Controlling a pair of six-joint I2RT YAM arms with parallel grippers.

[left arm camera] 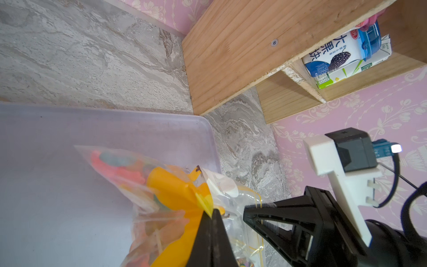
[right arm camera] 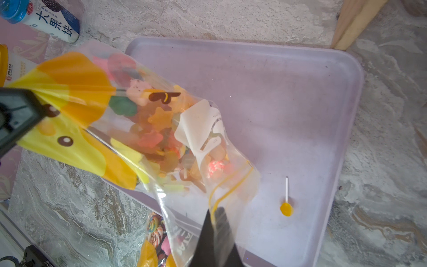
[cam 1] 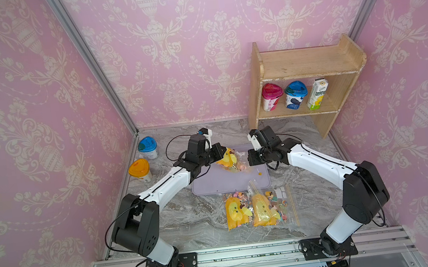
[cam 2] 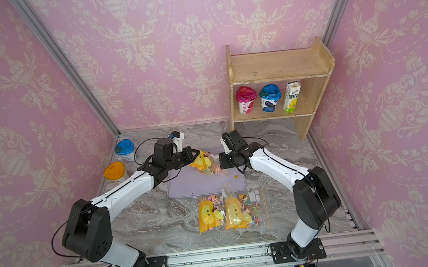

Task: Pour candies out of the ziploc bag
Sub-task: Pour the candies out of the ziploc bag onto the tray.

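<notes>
In both top views, at the centre of the frame, the ziploc bag (cam 1: pixel 228 162) hangs between the two arms above the purple tray (cam 1: pixel 213 186). The left gripper (cam 1: pixel 221 153) has its fingers pressed together on the yellow duck-printed bottom end. In the right wrist view, the right gripper (right arm camera: pixel 216 215) at the lower middle pinches the clear rim by the yellow zip line, which looks parted. The candies (right arm camera: pixel 157 129) sit bunched in the bag's middle, and one orange lollipop (right arm camera: pixel 286 208) lies alone on the tray at the lower right. The pour looks barely begun; the next move probably calls for lifting the duck end higher, keeping the mouth low over the tray so nothing spills toward the two spare bags (cam 1: pixel 251 209) below it
</notes>
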